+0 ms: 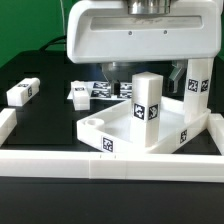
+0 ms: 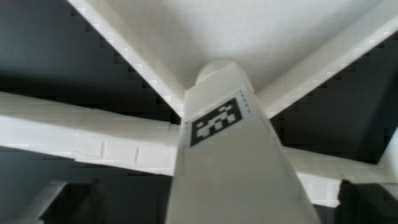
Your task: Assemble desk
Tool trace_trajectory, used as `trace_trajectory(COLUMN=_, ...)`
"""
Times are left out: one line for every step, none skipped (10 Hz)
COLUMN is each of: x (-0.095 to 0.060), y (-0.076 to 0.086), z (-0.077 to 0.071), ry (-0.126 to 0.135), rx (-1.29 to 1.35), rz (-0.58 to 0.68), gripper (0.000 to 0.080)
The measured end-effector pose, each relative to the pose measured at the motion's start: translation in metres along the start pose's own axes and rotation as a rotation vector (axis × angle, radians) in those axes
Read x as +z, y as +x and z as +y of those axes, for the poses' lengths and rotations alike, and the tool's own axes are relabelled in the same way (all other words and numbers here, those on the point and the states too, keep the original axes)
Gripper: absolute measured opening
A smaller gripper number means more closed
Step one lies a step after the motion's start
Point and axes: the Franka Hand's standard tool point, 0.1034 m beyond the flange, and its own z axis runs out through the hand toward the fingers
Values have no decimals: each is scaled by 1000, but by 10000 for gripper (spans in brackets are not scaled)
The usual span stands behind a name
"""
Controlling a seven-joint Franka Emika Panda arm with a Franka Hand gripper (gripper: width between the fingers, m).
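Leg [image 1: 147, 100] upright on tabletop [image 1: 135, 138] — loose leg [image 1: 22, 91], marker board [image 1: 92, 91], rail [image 1: 60, 165] around

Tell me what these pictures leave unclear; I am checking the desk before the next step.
- The hand: exterior view, partly hidden behind the upright leg.
- Foot of the upright leg: wrist view, covered by the leg itself; seating in the tabletop unknown.
- Tags on the marker board: exterior view, too small, partly behind the arm.

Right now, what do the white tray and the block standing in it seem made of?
Tray: probably hard white plastic, matte; crisp moulded rim and round corner socket. Block: seemingly the same matte white plastic, with sharp edges; its black-and-white tag looks like a printed sticker.
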Motion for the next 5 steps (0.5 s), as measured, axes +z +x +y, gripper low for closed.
trace_trajectory(x=0, y=0, z=0, ry=-1, rx=-73, rz=0, gripper=649)
trace_trajectory(x=0, y=0, z=1, ry=-2, rx=-139, rz=-1, gripper=649)
trace_trajectory(x=0, y=0, z=1, ry=-5, rx=-189, rz=-2, gripper=649)
trace_trajectory(x=0, y=-1, z=2, ry=-10, rx=-276, rz=-6, gripper=649)
trace_trajectory(x=0, y=-1, z=4, ry=-14, rx=-345, rz=-8, gripper=649)
